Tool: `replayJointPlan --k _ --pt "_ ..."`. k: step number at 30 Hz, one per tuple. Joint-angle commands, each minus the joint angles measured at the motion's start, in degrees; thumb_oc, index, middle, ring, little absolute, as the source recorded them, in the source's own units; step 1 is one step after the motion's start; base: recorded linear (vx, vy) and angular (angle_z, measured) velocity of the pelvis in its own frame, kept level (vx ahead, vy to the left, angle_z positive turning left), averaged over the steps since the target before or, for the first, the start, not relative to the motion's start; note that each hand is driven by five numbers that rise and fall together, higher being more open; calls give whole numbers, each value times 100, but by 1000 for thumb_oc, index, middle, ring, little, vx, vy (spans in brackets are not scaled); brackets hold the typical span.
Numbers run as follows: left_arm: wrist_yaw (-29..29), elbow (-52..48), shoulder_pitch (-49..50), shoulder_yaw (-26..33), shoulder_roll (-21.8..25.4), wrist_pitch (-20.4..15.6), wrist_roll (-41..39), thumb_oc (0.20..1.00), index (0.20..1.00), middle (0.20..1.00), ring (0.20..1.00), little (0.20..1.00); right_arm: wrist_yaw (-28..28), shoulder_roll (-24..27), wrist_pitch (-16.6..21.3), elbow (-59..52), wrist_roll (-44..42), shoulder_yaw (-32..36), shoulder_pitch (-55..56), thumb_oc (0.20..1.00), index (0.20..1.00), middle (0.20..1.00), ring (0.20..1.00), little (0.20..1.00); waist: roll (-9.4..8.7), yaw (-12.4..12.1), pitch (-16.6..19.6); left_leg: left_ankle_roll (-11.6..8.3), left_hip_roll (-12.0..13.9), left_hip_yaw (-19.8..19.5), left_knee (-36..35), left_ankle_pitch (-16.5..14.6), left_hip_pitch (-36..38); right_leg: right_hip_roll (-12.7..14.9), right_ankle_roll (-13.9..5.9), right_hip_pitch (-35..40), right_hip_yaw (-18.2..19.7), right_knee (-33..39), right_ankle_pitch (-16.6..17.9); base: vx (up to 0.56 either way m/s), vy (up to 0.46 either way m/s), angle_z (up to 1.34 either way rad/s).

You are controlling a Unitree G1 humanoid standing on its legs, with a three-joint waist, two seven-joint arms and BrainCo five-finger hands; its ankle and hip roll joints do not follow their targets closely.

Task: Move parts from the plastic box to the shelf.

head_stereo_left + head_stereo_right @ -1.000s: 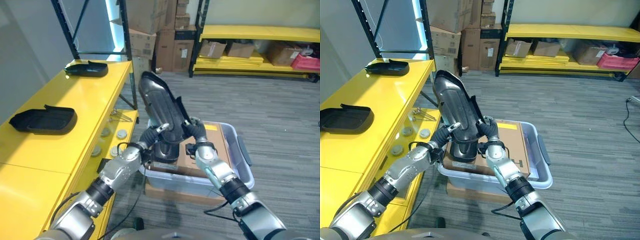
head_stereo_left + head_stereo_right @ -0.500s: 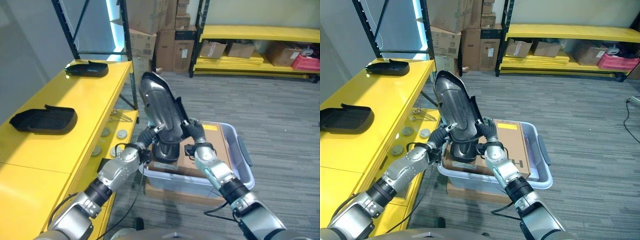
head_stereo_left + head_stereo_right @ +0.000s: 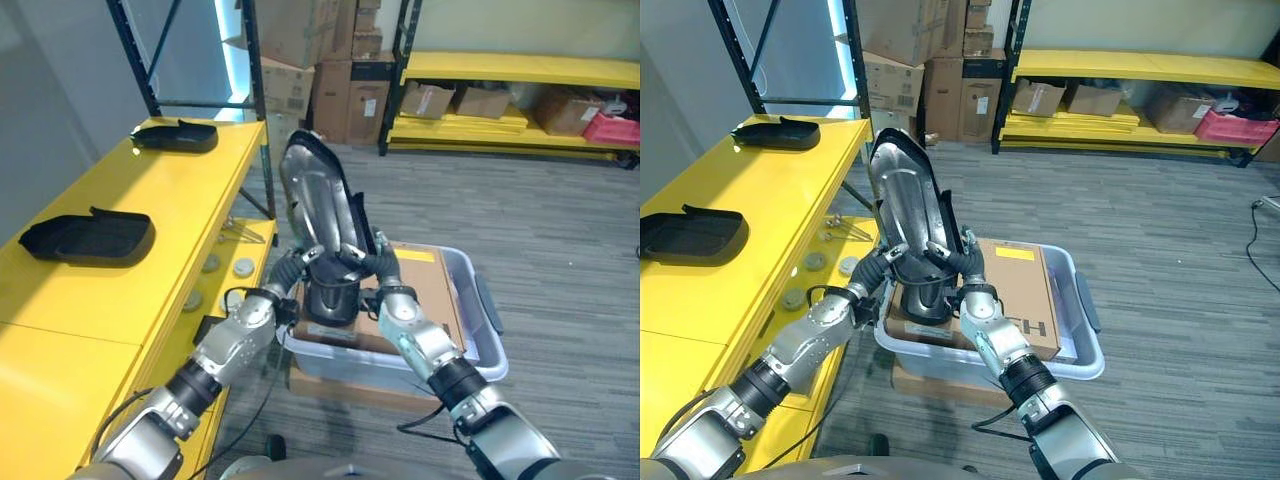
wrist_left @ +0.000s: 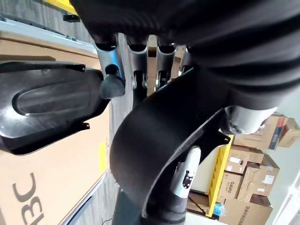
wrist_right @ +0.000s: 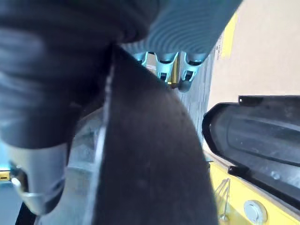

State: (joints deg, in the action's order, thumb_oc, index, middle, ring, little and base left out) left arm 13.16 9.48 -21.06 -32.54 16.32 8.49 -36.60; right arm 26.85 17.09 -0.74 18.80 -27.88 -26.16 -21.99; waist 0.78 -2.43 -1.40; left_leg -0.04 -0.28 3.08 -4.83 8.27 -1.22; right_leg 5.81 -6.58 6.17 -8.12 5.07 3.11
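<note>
- Left eye view: a long, glossy black moulded part (image 3: 318, 205) stands tilted above the plastic box (image 3: 480, 345), held at its lower end by the left hand (image 3: 297, 266), the right hand's fingers spread open by its edge. Another black part (image 3: 330, 300) sits in the box on a cardboard carton (image 3: 430, 290).
- Right eye view: the yellow shelf (image 3: 750, 210) carries two black trays (image 3: 690, 232); grey carpet floor (image 3: 1160, 230) and stacked cardboard boxes (image 3: 890, 60) lie beyond.
- Left wrist view: fingers (image 4: 107, 61) wrap the dark curved part's rim.
- Right wrist view: fingers (image 5: 166, 68) are open and straight by the part's edge.
</note>
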Motion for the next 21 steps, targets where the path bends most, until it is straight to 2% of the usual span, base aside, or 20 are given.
replayJointPlan --k 1,8,10,11,15,18,20,21 --pt "-9 -485 -594 502 -264 -1120 136 200 200 200 200 200 238 -78 416 -74 -144 437 73 1000 1000 1000 1000 1000 -69 -233 136 49 -136 62 194 -954 561 -56 -74 -201 -246 -7 -30 0 0 0" --pt "16 -757 -169 1258 225 -1535 365 200 200 200 200 200 341 419 532 -151 488 1242 717 1000 1000 1000 1000 1000 -54 -185 139 65 -137 80 158 -930 558 -68 -77 -218 -217 -7 -34 -6 9 0" --pt "15 -903 98 1683 452 -1732 513 200 200 200 200 200 290 634 547 -132 870 1688 1180 1000 1000 1000 1000 1000 -59 -122 148 71 -130 110 118 -919 562 -82 -86 -245 -175 -7 -40 -19 16 -1" --pt "-1 -968 274 2003 576 -1897 654 200 200 200 200 200 178 722 452 -26 1047 1959 1455 1000 1000 1000 1000 1000 -60 -68 153 70 -121 132 93 -906 564 -95 -85 -264 -140 -7 -42 -27 23 -3" --pt "-97 -1200 613 2561 818 -2089 828 200 200 200 200 200 -177 802 424 295 1424 2356 1956 1000 1000 1000 1000 1000 -73 -7 150 59 -110 152 49 -891 560 -105 -95 -298 -105 -7 -42 -32 21 -7" --pt "-84 -1391 802 2880 983 -2170 749 200 200 200 200 200 -402 793 334 539 1353 2482 2239 1000 1000 1000 1000 1000 -89 11 141 54 -116 140 18 -875 539 -104 -106 -328 -79 -7 -31 -41 25 -8" --pt "-67 -1787 1055 3464 1192 -2283 792 200 200 200 200 200 -995 619 50 1023 1663 2457 2664 1000 1000 1000 1000 1000 -91 -20 138 68 -162 54 -17 -860 466 -83 -145 -386 -65 -18 -19 -68 56 -3" --pt "-54 -1823 1074 3502 1207 -2293 825 200 200 200 200 200 -1048 597 -23 1058 1646 2436 2687 1000 1000 1000 1000 1000 -92 -21 141 69 -166 45 -17 -860 458 -80 -149 -391 -66 -21 -18 -57 46 -4"
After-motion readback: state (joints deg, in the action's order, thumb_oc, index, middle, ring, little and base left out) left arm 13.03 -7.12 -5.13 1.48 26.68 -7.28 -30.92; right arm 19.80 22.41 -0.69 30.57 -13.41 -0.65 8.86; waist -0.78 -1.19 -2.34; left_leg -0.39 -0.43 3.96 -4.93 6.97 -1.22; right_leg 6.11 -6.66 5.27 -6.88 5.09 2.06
